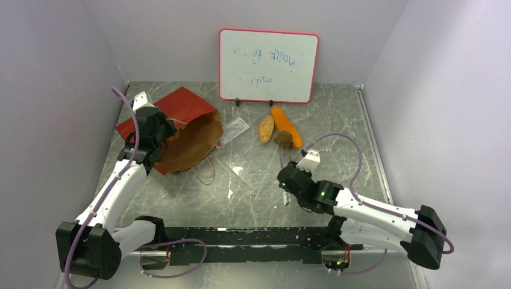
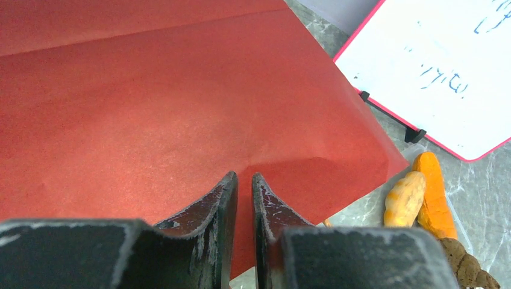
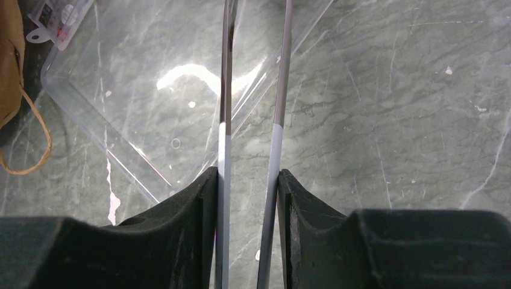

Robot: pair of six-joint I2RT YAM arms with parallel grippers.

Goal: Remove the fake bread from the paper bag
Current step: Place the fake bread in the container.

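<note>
The red paper bag (image 1: 181, 111) lies on its side at the back left, with its brown inside (image 1: 196, 141) facing right. My left gripper (image 1: 150, 137) is at the rim of its mouth, shut on the red paper (image 2: 181, 108), which creases at the fingertips (image 2: 244, 176). Three fake bread pieces lie on the table below the whiteboard: an orange baguette (image 1: 285, 125) (image 2: 435, 192), a tan roll (image 1: 266, 128) (image 2: 405, 198) and a dark-brown lump (image 1: 284, 139) (image 2: 467, 268). My right gripper (image 1: 287, 179) (image 3: 248, 174) is shut on thin metal tongs (image 3: 224, 144) that point toward the lump.
A clear plastic tray (image 1: 235, 165) (image 3: 138, 90) lies mid-table between the bag and the right gripper. A small plastic packet (image 1: 234, 129) (image 3: 60, 18) lies beside the bag's mouth. The bag's loop handle (image 1: 208, 171) (image 3: 30, 144) trails on the table. A whiteboard (image 1: 268, 65) stands at the back.
</note>
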